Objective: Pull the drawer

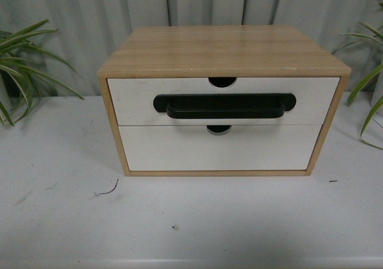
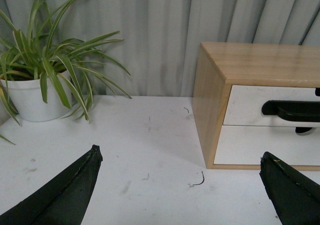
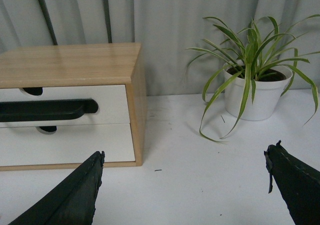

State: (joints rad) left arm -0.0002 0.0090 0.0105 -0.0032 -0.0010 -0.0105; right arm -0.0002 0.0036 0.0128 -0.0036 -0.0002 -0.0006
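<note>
The drawer [image 1: 134,98] is the upper one in a wooden cabinet [image 1: 224,51]. It has a white front, a long black bar handle [image 1: 224,106] and a semicircular notch [image 1: 222,82] in its top edge. It sits shut, flush with the frame. Neither arm shows in the front view. In the left wrist view my left gripper [image 2: 181,155] is open over the table, short of the cabinet's left corner, with the drawer [image 2: 247,105] ahead to one side. My right gripper [image 3: 186,152] is open too, off the cabinet's right corner, the drawer [image 3: 112,96] and handle [image 3: 45,110] beyond it.
A plain white drawer [image 1: 179,152] without a handle lies below. The cabinet stands on a white table [image 1: 191,221] before grey curtains. A potted plant [image 2: 30,97] stands left of the cabinet and another [image 3: 257,97] right of it. A small curled scrap [image 1: 108,191] lies on the table.
</note>
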